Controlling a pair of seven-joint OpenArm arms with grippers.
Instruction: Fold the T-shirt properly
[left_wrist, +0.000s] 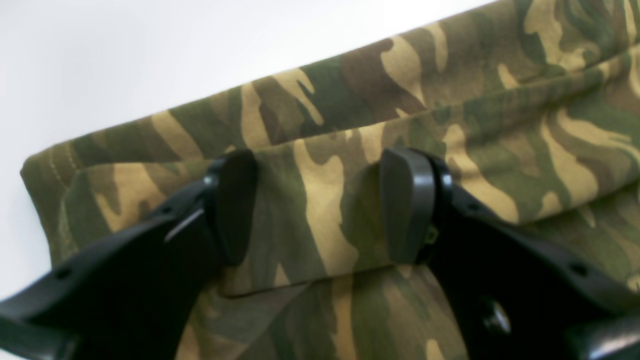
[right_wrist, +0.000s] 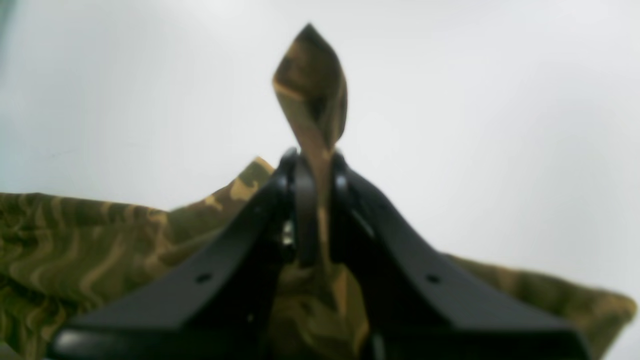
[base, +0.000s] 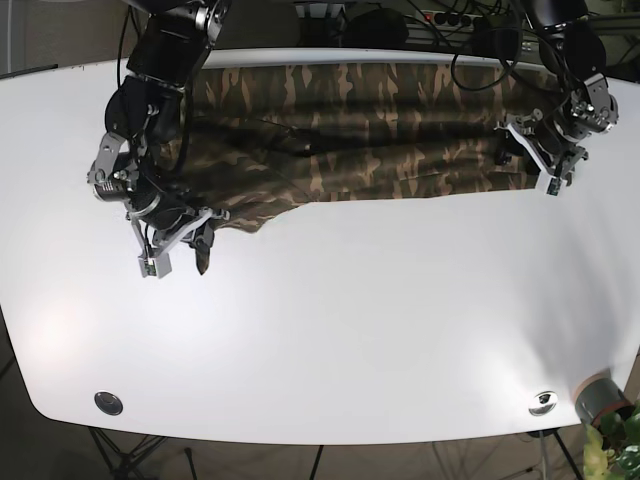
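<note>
The camouflage T-shirt (base: 360, 130) lies stretched across the far half of the white table (base: 340, 330). My right gripper (base: 203, 243) is at the shirt's near-left end, shut on a corner of it. In the right wrist view the gripper (right_wrist: 315, 200) pinches the fabric, and a pointed tip of the shirt (right_wrist: 310, 90) sticks out past the fingertips. My left gripper (base: 512, 150) is at the shirt's right end. In the left wrist view it (left_wrist: 320, 205) is open, its fingers (left_wrist: 407, 205) straddling a folded edge of the shirt (left_wrist: 500, 100).
Both arm bases and cables (base: 470, 40) stand along the table's far edge. Two round metal grommets (base: 108, 402) (base: 543, 402) sit near the front corners. A plant pot (base: 600, 398) stands off the front right corner.
</note>
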